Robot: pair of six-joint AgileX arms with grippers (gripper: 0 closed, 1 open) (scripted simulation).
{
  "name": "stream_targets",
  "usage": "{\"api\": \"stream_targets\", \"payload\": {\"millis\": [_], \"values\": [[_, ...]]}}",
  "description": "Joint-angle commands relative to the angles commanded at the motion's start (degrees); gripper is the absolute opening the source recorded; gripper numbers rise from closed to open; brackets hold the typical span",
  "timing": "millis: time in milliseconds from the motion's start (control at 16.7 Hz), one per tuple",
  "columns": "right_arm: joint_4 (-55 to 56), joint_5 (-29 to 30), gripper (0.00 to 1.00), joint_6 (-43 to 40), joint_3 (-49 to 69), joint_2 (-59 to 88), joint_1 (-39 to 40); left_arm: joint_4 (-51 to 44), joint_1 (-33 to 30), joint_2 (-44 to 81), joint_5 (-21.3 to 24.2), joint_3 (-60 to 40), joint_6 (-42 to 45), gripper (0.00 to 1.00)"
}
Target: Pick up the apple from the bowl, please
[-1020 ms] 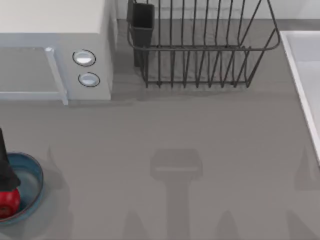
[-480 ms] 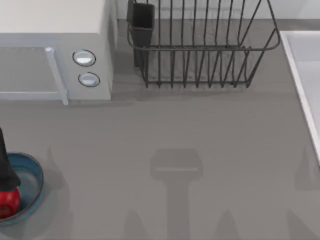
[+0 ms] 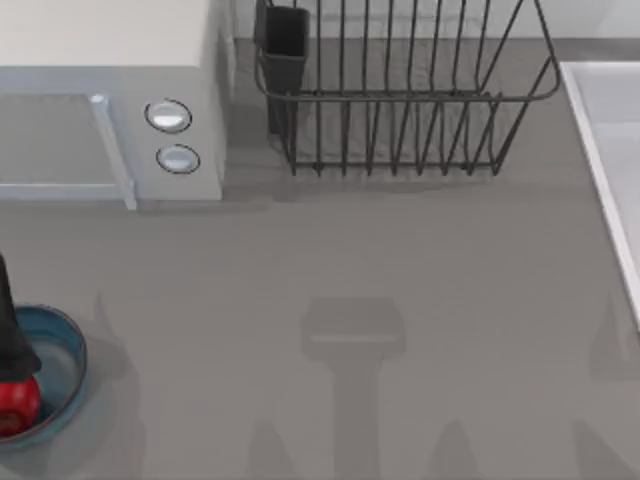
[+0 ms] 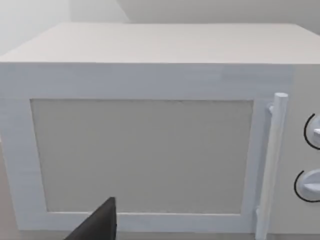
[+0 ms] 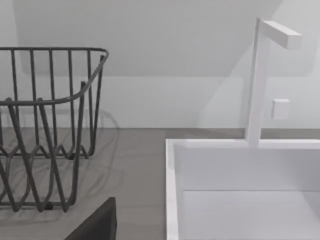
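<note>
The blue bowl (image 3: 62,345) sits at the table's left edge, partly cut off by the top view's border. The red apple (image 3: 14,402) lies inside it on its left side. My left gripper (image 3: 12,362) reaches down as a dark shape right over the apple without touching it. It does not hold the apple. In the left wrist view a dark piece of that gripper (image 4: 97,224) shows before the microwave (image 4: 150,125). A dark piece of my right gripper (image 5: 97,224) shows in the right wrist view, away from the bowl.
A white microwave (image 3: 110,100) stands at the back left, just behind the bowl. A black wire dish rack (image 3: 400,90) stands at the back middle. A white sink (image 3: 610,150) with a tap (image 5: 260,80) fills the right side.
The apple has stayed in place under my left gripper. Nothing else has moved either.
</note>
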State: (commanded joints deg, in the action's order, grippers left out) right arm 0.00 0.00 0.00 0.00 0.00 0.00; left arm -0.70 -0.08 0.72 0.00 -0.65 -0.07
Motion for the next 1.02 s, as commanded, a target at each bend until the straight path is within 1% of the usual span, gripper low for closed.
{"api": "stream_targets", "payload": {"millis": [180,300,480,840,1020], "values": [[0.0,0.0,1.0,0.0,0.0,0.0,0.0,-5.2,-0.6,5.5,0.0,-4.6,-0.5,1.0],[0.0,0.0,1.0,0.0,0.0,0.0,0.0,-10.9,-1.2,12.3,0.0,-9.6,-1.0,1.0],[0.0,0.0,1.0,0.0,0.0,0.0,0.0,-21.3,-2.4,26.1,0.0,-18.6,-2.0,1.0],[0.0,0.0,1.0,0.0,0.0,0.0,0.0,-43.8,-4.9,57.8,0.0,-38.1,-4.1,1.0],[0.0,0.0,1.0,0.0,0.0,0.0,0.0,-53.0,-5.9,70.6,0.0,-45.9,-5.0,1.0]]}}
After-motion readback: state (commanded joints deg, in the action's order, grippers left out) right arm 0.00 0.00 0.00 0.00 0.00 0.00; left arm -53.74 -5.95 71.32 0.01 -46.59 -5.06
